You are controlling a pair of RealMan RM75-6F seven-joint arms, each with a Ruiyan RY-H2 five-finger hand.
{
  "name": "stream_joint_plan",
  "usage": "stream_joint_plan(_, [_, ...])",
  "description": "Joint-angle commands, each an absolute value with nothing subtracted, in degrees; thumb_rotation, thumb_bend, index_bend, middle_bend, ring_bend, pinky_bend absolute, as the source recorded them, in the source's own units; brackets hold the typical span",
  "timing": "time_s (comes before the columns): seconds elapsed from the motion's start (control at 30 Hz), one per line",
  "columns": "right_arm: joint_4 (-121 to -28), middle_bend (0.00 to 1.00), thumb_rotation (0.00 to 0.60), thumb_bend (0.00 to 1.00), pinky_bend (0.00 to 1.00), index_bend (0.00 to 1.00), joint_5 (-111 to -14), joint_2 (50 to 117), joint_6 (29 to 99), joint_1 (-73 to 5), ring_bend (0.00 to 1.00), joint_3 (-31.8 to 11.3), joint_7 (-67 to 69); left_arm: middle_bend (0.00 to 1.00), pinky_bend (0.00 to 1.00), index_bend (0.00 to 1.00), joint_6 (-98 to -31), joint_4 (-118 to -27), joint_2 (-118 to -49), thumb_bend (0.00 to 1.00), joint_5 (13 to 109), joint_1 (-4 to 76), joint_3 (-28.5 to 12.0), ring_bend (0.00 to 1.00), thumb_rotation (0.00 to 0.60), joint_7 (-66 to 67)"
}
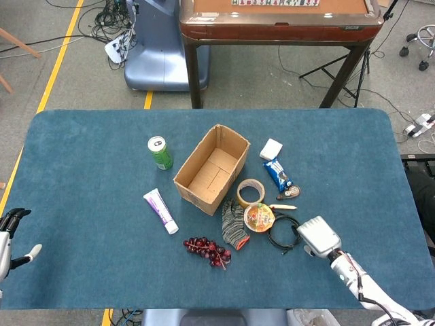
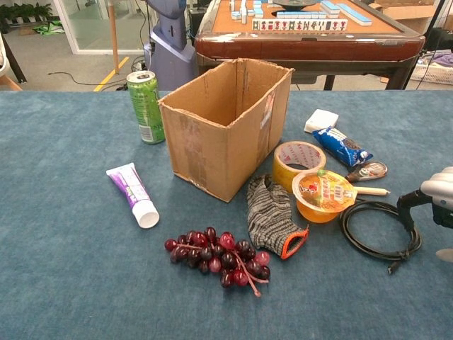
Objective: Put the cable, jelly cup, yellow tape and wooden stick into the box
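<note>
The open cardboard box (image 1: 211, 170) (image 2: 226, 124) stands mid-table. To its right lie the yellow tape roll (image 1: 250, 193) (image 2: 299, 161), the orange jelly cup (image 1: 259, 217) (image 2: 323, 195), the thin wooden stick (image 1: 283, 206) (image 2: 371, 190) and the coiled black cable (image 1: 282, 234) (image 2: 379, 230). My right hand (image 1: 318, 236) (image 2: 432, 202) hovers at the cable's right edge, one dark finger (image 2: 407, 209) pointing down at the coil, holding nothing. My left hand (image 1: 10, 234) hangs at the table's left edge with its fingers apart and nothing in it.
A striped glove (image 1: 233, 224) touches the jelly cup's left side. Purple grapes (image 1: 207, 250) lie in front of the box, a toothpaste tube (image 1: 160, 211) and a green can (image 1: 160, 153) left of it. A blue snack pack (image 1: 277, 174) and a white pad (image 1: 271, 149) sit behind the tape.
</note>
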State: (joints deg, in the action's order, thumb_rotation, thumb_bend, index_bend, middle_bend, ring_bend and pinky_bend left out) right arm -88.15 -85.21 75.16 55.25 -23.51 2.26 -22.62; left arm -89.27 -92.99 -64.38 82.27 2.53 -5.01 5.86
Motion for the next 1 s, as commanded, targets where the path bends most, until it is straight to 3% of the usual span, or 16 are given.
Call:
stream_joint_plan(0.03, [-87.81, 1.0, 0.6, 0.22, 1.0, 0.47, -84.87, 75.54, 54.89, -23.76, 1.0, 2.37, -22.85, 0.23, 0.5, 0.24, -89.24, -92.99, -64.34, 0.13, 82.22, 2.52, -5.03, 0.3, 0.6, 5.79])
stream_joint_plan(0.57, [-86.44, 1.0, 0.6, 0.33, 1.0, 0.47, -82.56, 77.47, 53.01, -25.14, 1.0, 2.76, -24.1, 0.24, 0.5, 0.24, -89.24, -93.32, -63.84, 0.13, 81.9, 2.34, -5.21, 0.3, 0.6, 4.95])
stream_joint_plan(1.0, [-85.46, 1.0, 0.6, 0.41, 1.0, 0.56, -80.64, 78.59, 51.89, -25.84, 1.0, 3.23, -25.81, 0.24, 0.5, 0.24, -89.34, -93.65, -63.57, 0.13, 81.81, 2.22, -5.29, 0.3, 0.6, 4.59])
